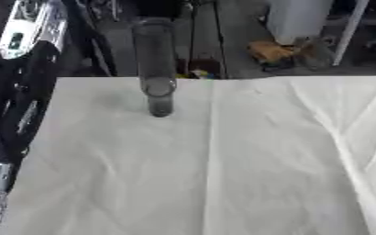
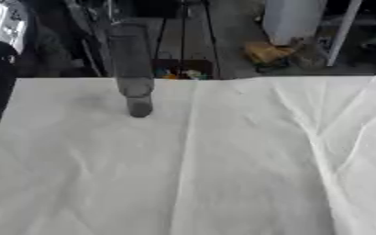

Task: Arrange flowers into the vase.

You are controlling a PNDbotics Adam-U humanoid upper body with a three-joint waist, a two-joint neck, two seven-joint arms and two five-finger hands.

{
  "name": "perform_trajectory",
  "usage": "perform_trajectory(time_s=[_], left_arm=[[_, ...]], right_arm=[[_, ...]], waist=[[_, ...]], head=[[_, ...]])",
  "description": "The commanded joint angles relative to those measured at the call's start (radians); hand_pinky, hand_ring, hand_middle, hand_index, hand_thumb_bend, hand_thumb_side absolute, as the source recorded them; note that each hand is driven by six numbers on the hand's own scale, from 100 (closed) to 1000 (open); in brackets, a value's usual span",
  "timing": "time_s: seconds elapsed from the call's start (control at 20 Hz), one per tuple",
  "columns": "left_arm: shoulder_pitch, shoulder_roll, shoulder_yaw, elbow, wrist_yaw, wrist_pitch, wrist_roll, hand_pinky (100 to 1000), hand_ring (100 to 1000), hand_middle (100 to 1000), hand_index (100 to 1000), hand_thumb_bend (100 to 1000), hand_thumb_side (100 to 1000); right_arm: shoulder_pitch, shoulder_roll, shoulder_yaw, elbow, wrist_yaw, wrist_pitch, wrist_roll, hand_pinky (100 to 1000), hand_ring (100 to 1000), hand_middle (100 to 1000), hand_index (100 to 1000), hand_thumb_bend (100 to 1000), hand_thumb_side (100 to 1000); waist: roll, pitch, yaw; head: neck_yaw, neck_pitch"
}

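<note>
Your vase (image 1: 156,69), a tall clear glass cylinder, stands upright left of centre on the white tablecloth (image 1: 223,174), near the table's back edge. It holds nothing, and no flowers show anywhere on the cloth. Your left arm (image 1: 14,119) hangs along the left edge of the view, off the table; its hand is not visible, so I cannot tell its state. Your right hand is out of view too. Judgement: the task is at its very start. Next you need to locate the flowers, likely outside this view, before any reach toward the vase.
</note>
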Motion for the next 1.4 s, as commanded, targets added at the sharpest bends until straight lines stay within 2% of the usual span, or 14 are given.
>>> perform_trajectory(time_s=[0.05, 0.6, 1.0, 1.4], left_arm=[[-0.035, 0.010, -0.005, -0.005, 0.024, 0.002, -0.015, 100, 100, 100, 100, 1000, 258], [-0.056, 0.004, -0.007, 0.067, 0.072, 0.037, -0.020, 100, 100, 100, 100, 1000, 264], [-0.061, 0.014, 0.000, 0.158, 0.067, 0.108, 0.001, 100, 100, 100, 100, 1000, 278], [-0.066, 0.020, 0.011, 0.252, 0.049, 0.127, 0.013, 100, 100, 100, 100, 1000, 280]], right_arm=[[-0.016, -0.028, -0.003, -0.007, -0.008, -0.002, 0.005, 803, 765, 685, 853, 100, 857], [-0.026, -0.024, 0.002, -0.003, -0.006, 0.000, 0.011, 803, 765, 685, 852, 100, 861], [-0.025, -0.025, 0.002, 0.002, -0.008, 0.001, 0.011, 803, 765, 684, 852, 100, 862], [-0.030, -0.029, 0.008, 0.007, -0.011, 0.002, 0.015, 803, 765, 681, 852, 100, 867]], waist=[[0.002, -0.009, -0.007], [0.023, 0.000, -0.051], [0.032, -0.009, -0.057], [0.043, -0.016, -0.078]], head=[[0.004, -0.012], [0.011, -0.018], [0.012, -0.014], [0.020, -0.026]])
